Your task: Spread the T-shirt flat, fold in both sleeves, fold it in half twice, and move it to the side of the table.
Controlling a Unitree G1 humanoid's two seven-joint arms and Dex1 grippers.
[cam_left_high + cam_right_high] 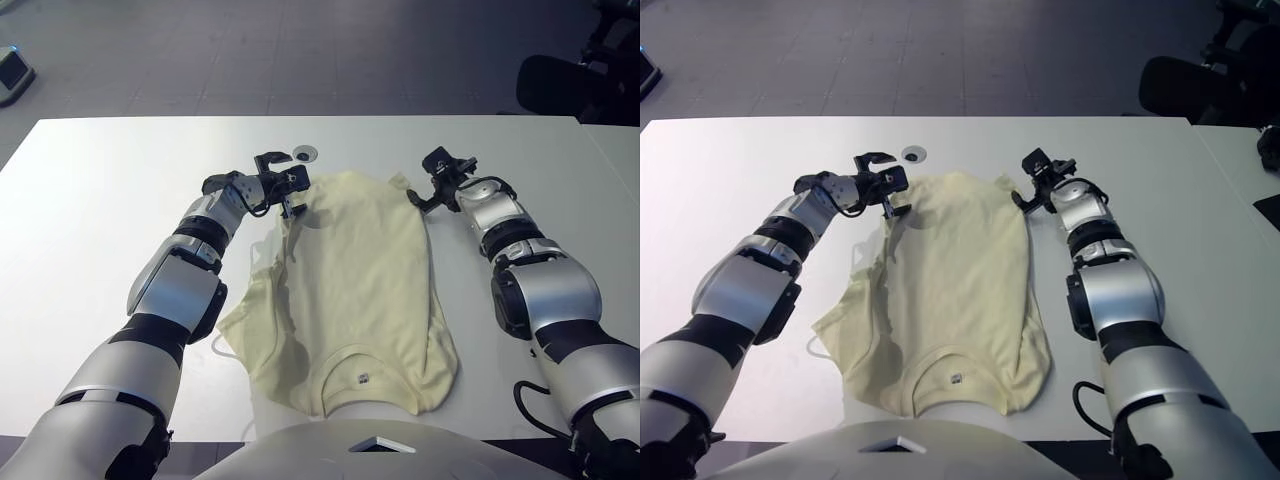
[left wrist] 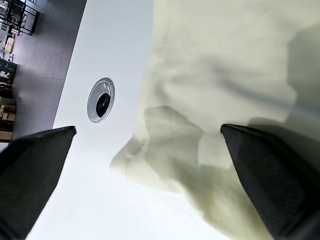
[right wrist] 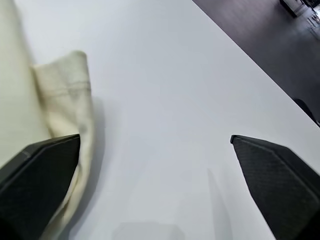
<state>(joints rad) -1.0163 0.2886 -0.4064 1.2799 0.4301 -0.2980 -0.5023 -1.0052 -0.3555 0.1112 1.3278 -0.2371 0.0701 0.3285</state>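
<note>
Hovering with its two fingers spread wide, the left gripper (image 2: 148, 128) sits over the far left corner of the T-shirt (image 1: 350, 290), where the hem is wrinkled. The right gripper (image 3: 155, 137) is likewise open and holds nothing. It is over bare table (image 1: 110, 200) just beside the shirt's far right corner, which is rolled under itself. The pale yellow shirt lies in the middle of the white table with its collar (image 1: 355, 365) toward the robot and its hem away. Its left side (image 1: 265, 310) is bunched and folded. A round cable hole (image 1: 305, 153) sits in the table just beyond the left gripper.
</note>
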